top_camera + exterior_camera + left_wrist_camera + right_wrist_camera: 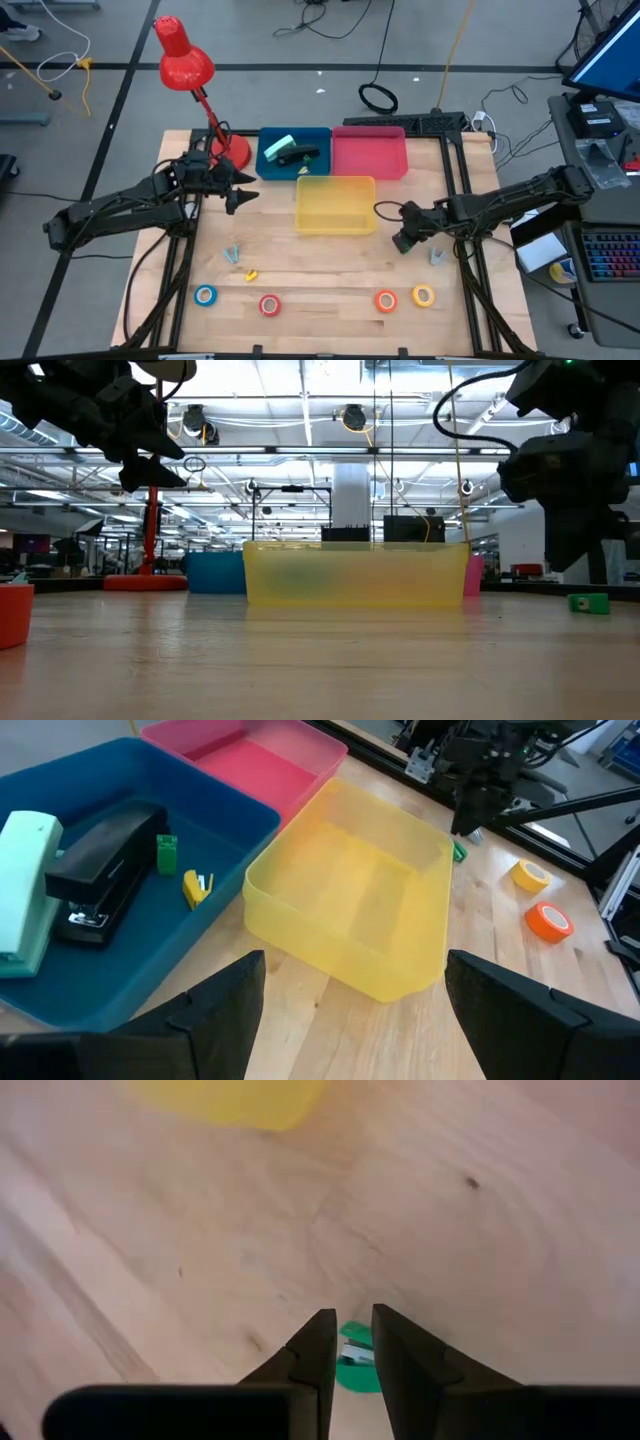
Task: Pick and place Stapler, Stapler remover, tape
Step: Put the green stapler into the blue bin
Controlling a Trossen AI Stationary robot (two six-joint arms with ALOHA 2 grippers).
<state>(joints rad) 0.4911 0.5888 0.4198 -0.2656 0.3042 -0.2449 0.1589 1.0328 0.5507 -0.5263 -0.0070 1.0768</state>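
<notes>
Green shows between the right claw [348, 1342]'s two dark fingertips in the right wrist view: a small green staple remover [356, 1362] lies on the pale wooden surface [420, 1210] just past the tips, which stand narrow, a slim gap between them, and no grip can be seen. From overhead that piece shows under the claw, which hangs beside the translucent yellow plastic bin [334, 204].

Across that bin the left claw [236, 190] hovers with its fingers spread wide and nothing between them. Its wrist camera looks into the blue plastic bin [230, 825] below and ahead of it, showing what the overhead view blurs: a black stapler [103, 870], a mint-green stapler [27, 880], and small green and yellow removers. The pink plastic bin [369, 155] stands beyond.

Overhead alone shows all four tape rolls: blue [205, 295], red [269, 304], orange [386, 300] and yellow [423, 295], in a row well in front of both claws.
</notes>
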